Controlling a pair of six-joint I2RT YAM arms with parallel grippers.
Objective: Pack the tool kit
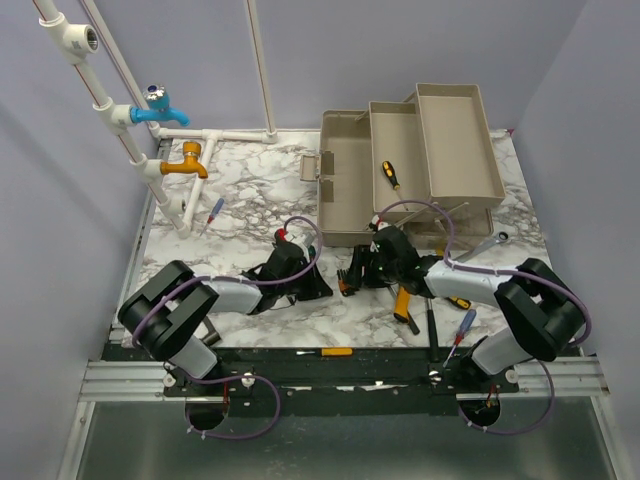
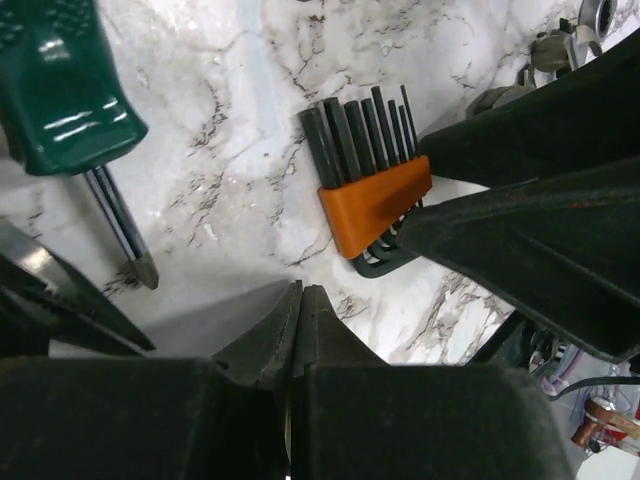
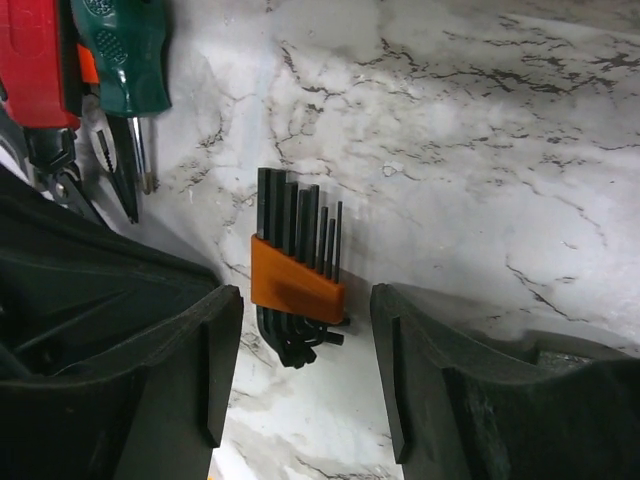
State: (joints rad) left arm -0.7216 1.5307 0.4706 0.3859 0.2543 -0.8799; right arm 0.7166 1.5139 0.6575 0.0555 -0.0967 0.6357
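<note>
The beige toolbox [image 1: 345, 190] stands open at the back right with its trays folded out, and a yellow-and-black screwdriver [image 1: 390, 174] lies in one tray. A set of black hex keys in an orange holder [image 3: 297, 280] [image 2: 375, 205] lies flat on the marble. My right gripper [image 3: 305, 345] [image 1: 353, 272] is open, a finger on each side of the holder's bent end with a gap on both sides. My left gripper [image 2: 298, 300] [image 1: 318, 286] is shut on nothing, just short of the hex keys. A green-handled screwdriver [image 2: 60, 80] [image 3: 125, 50] and red-handled pliers [image 3: 40, 70] lie close by.
Loose tools lie near the right arm: a wrench [image 1: 490, 243], a blue-and-red screwdriver [image 1: 462, 330] and an orange-handled tool [image 1: 403, 305]. An orange-handled screwdriver [image 1: 325, 352] rests at the near edge. Blue [image 1: 160, 105] and orange [image 1: 187, 160] taps on white pipes stand at the back left.
</note>
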